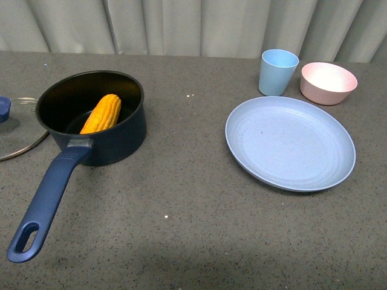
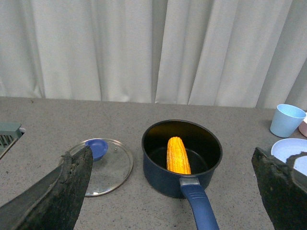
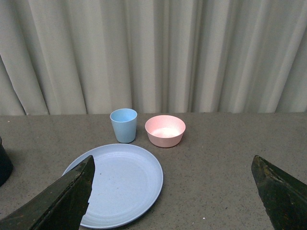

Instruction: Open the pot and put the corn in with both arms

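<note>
The dark navy pot (image 1: 121,130) stands open at the left of the table, its long handle (image 1: 45,205) pointing toward me. The yellow-orange corn (image 1: 101,113) lies inside it, leaning on the wall. It also shows in the left wrist view (image 2: 178,155) inside the pot (image 2: 163,177). The glass lid (image 1: 15,130) with its blue knob (image 2: 97,148) lies flat on the table left of the pot. My left gripper (image 2: 172,191) is open and empty, held back from the pot. My right gripper (image 3: 172,191) is open and empty above the table by the plate. Neither arm shows in the front view.
A light blue plate (image 1: 290,142) lies at the right, with a light blue cup (image 1: 278,72) and a pink bowl (image 1: 328,83) behind it. A curtain hangs along the far edge. A grey vent-like object (image 2: 7,134) sits at the table's far left.
</note>
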`<state>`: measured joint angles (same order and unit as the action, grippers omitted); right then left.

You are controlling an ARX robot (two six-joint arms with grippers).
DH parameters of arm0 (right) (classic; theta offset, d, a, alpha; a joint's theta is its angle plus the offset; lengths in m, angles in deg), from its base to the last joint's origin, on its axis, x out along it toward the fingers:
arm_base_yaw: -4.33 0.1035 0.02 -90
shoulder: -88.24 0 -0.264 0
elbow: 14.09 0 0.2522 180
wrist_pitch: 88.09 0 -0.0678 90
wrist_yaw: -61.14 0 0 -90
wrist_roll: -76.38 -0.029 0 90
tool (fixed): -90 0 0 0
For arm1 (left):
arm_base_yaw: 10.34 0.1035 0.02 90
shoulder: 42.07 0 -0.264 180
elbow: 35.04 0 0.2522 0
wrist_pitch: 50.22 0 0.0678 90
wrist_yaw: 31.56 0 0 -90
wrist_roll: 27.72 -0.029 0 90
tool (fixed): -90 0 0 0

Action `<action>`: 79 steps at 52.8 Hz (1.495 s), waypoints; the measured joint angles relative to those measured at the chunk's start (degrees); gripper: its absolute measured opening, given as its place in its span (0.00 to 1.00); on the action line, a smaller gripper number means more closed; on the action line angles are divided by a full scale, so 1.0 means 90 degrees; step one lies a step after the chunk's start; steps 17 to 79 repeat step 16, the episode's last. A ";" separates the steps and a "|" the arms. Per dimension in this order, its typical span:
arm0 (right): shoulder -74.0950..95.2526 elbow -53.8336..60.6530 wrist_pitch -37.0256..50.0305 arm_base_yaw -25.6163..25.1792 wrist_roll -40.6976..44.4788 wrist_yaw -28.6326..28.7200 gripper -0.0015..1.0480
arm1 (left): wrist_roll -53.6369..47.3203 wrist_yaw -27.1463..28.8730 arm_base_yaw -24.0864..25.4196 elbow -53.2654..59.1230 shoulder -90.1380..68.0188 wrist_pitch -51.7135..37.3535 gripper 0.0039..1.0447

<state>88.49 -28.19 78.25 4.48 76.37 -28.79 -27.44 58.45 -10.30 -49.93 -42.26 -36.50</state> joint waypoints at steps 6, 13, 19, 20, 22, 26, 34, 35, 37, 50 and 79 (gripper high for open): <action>0.0000 0.0002 0.0000 0.0000 0.0000 0.0000 0.91 | 0.0000 0.0002 0.0000 0.0000 0.0000 0.0000 0.94; 0.0000 0.0000 0.0000 0.0000 0.0000 0.0000 0.91 | 0.0000 0.0000 0.0000 0.0000 0.0000 0.0000 0.94; 0.0000 0.0002 0.0000 0.0000 0.0000 0.0000 0.91 | -0.0002 0.0000 0.0000 0.0000 0.0000 0.0000 0.94; 0.0000 0.0002 0.0000 0.0000 0.0000 0.0000 0.91 | -0.0002 0.0000 0.0000 0.0000 0.0000 0.0000 0.94; 0.0000 0.0002 0.0000 0.0000 0.0000 0.0000 0.91 | -0.0002 0.0000 0.0000 0.0000 0.0000 0.0000 0.94; 0.0000 0.0002 0.0000 0.0000 0.0000 0.0000 0.91 | -0.0002 0.0000 0.0000 0.0000 0.0000 0.0000 0.94; 0.0000 0.0002 0.0000 0.0000 0.0000 0.0000 0.91 | -0.0002 0.0000 0.0000 0.0000 0.0000 0.0000 0.94; 0.0000 0.0002 0.0000 0.0000 0.0000 0.0000 0.91 | -0.0002 0.0000 0.0000 0.0000 0.0000 0.0000 0.94; 0.0000 0.0002 0.0000 0.0000 0.0000 0.0000 0.91 | -0.0002 0.0000 0.0000 0.0000 0.0000 0.0000 0.94; 0.0000 0.0002 0.0000 0.0000 0.0000 0.0000 0.91 | -0.0002 0.0000 0.0000 0.0000 0.0000 0.0000 0.94; 0.0000 0.0002 0.0000 0.0000 0.0000 0.0000 0.91 | -0.0002 0.0000 0.0000 0.0000 0.0000 0.0000 0.94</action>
